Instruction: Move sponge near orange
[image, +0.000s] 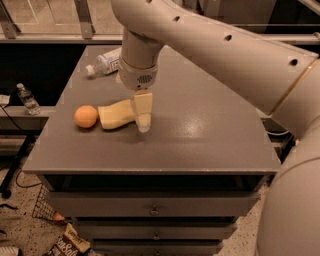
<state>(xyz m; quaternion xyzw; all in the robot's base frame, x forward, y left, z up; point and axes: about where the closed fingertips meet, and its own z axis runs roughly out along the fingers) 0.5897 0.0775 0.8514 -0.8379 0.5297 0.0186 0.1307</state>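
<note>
The pale yellow sponge (114, 115) lies flat on the grey table (200, 130), left of centre. The orange (86, 116) sits just left of it, touching or almost touching the sponge's left end. My gripper (142, 117) hangs from the arm's wrist (137, 75) and points straight down at the sponge's right end, touching or nearly touching it. Its tip reaches down close to the table top. The sponge rests on the table rather than hanging in the air.
A clear plastic bottle (106, 62) lies on its side at the table's back left. The table's left edge (50, 125) is close to the orange. Drawers (150, 205) sit under the top. Another bottle (27, 99) stands on the floor shelf at left.
</note>
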